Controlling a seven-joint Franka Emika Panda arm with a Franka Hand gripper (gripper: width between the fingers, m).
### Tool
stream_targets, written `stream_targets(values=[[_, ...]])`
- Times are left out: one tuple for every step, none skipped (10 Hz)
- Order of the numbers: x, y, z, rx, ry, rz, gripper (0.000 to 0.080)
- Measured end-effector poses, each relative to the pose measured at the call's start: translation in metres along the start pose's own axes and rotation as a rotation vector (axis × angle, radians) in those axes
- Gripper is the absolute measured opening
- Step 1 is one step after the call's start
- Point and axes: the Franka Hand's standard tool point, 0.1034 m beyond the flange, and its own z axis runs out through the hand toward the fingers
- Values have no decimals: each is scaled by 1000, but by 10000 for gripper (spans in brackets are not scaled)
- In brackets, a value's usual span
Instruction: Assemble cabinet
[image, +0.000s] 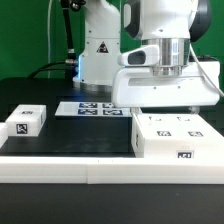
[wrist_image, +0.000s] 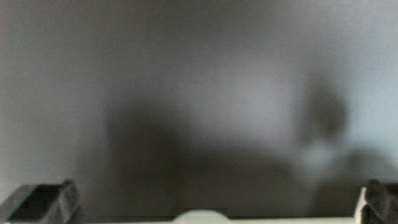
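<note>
- At the exterior view's left, a small white block (image: 26, 120) with black-and-white tags on several faces lies on the black bench (image: 85, 135), close to another white piece at the left edge.
- Further along, at the back, the marker board (image: 85, 107) lies flat on the bench, its tags facing up.
- My hand (image: 165, 100) hangs at the exterior view's right, just behind the cabinet, which hides the fingers there.
- In the wrist view my two fingertips (wrist_image: 39, 200) sit at opposite edges of the picture, spread wide, with a white edge and a round white knob between them at the bottom.
- The cabinet (image: 170, 135) rests on the bench at the right, in front of my hand. Its broad tagged face points up, and its long axis runs across the exterior view, left to right.
</note>
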Motion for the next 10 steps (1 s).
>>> stream_targets(values=[[0,-1,2,1,6,0,797],[0,0,3,1,14,2,797],[2,2,4,0,15,-6,797],[4,4,5,-1,17,-14,797],[4,6,5,-3,16,-24,797],[4,8,6,-6,17,-35,797],[5,7,6,-4,27,-39,797],[6,5,5,-4,30,-42,797],[6,6,5,-4,30,-46,770],[6,7,5,-4,30,-50,770]])
